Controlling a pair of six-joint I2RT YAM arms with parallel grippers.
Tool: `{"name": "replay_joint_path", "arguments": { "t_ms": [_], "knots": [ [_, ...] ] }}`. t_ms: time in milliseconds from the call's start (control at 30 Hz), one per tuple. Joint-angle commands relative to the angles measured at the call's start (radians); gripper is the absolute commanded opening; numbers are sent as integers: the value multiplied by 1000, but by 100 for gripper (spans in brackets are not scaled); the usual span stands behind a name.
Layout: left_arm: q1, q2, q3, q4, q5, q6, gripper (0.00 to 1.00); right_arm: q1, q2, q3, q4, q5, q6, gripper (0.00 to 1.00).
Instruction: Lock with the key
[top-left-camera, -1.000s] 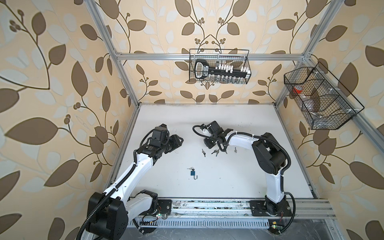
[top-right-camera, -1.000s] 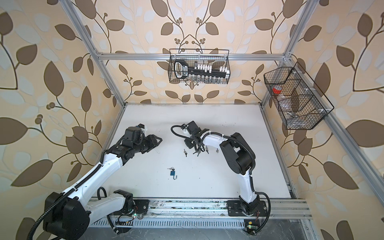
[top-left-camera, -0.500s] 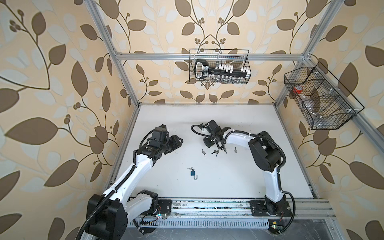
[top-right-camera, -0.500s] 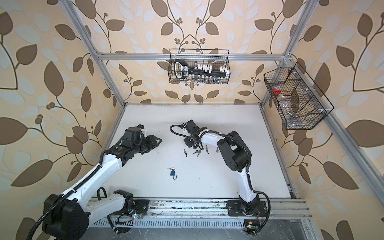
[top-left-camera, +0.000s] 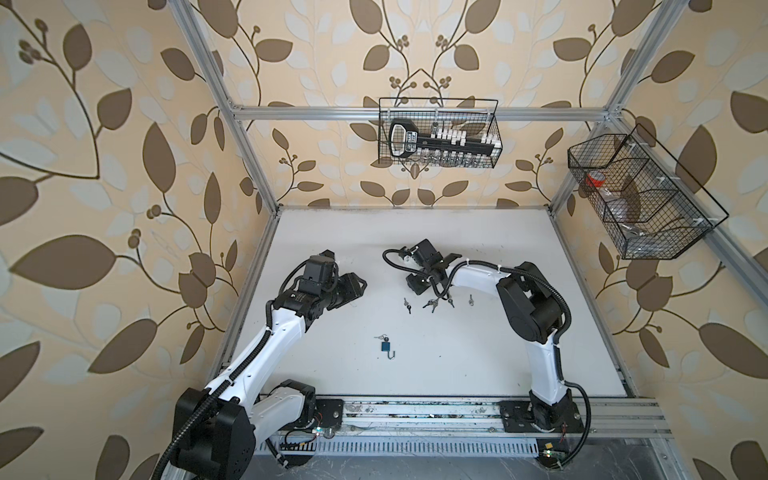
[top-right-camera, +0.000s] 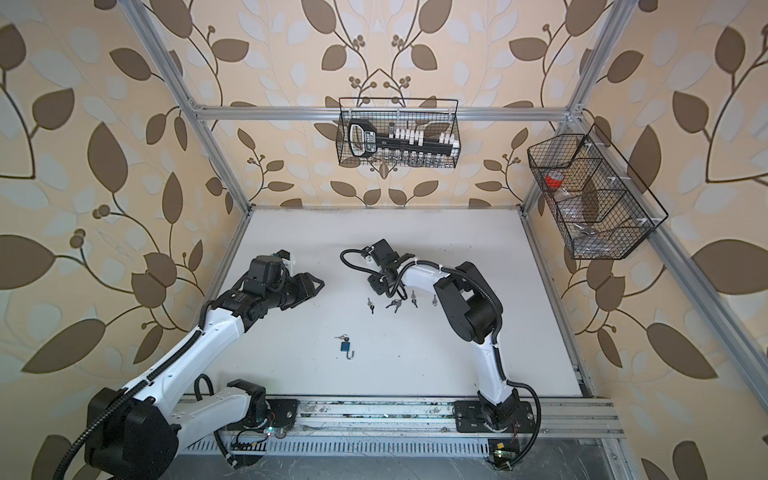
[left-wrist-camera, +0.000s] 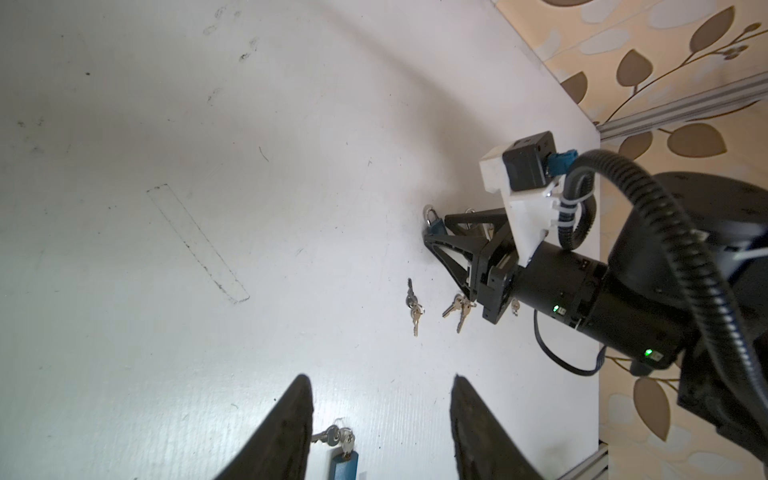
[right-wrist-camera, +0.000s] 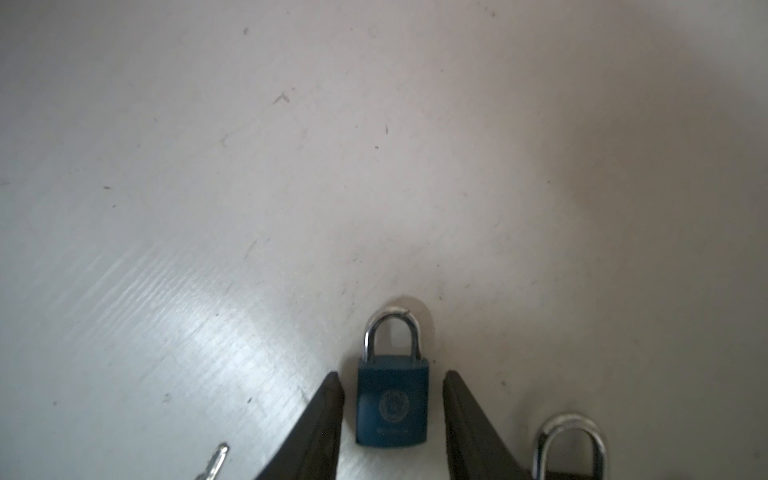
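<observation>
Altogether three padlocks (right-wrist-camera: 392, 405), four loose key groups (top-left-camera: 432, 304)

The left gripper (left-wrist-camera: 379, 378) hung with jaws apart over a blue padlock (left-wrist-camera: 344, 464), its keys (left-wrist-camera: 334, 436) attached. Beyond some loose keys (left-wrist-camera: 457, 309), the right gripper (left-wrist-camera: 436, 229) straddled, perhaps touched, a second padlock (left-wrist-camera: 432, 219).

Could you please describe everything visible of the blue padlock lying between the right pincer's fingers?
The padlock has a blue rectangular body, apparently metal, with a round embossed emblem, and a silver shackle seated closed. It lies flat on the white table, shackle pointing away from the wrist. The fingers of the open right pincer flank its body with a gap on each side, not touching it. No key shows in it.
</observation>
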Motion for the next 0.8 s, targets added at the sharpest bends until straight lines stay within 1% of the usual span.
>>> {"name": "replay_joint_path", "arguments": {
  "t_ms": [0,67,167,267,333,400,500,567,667,767],
  "knots": [
    [6,-21,47,-25,20,71,55,-5,-95,-31,41,-8,29,42],
    [-1,-40,33,-4,48,75,56,-2,-167,-100,91,-24,69,43],
    [-25,-84,-3,12,49,71,58,32,-287,-235,182,-30,185,43],
    [-31,-116,-29,-11,27,60,59,128,-369,-339,217,14,276,43],
    [-31,-139,-49,-17,13,45,60,204,-406,-379,188,49,339,43],
    [-30,-160,-57,-48,-33,17,62,263,-428,-410,174,47,374,42],
    [-17,-203,-71,-85,-89,-17,65,345,-434,-428,145,55,397,42],
    [13,-240,-89,-86,-89,-46,66,388,-413,-420,125,59,385,42],
    [82,-291,-111,-106,-81,-83,66,433,-353,-385,91,77,357,42],
    [177,-336,-127,-126,-57,-108,68,458,-286,-328,69,96,337,44]
  ]
}}
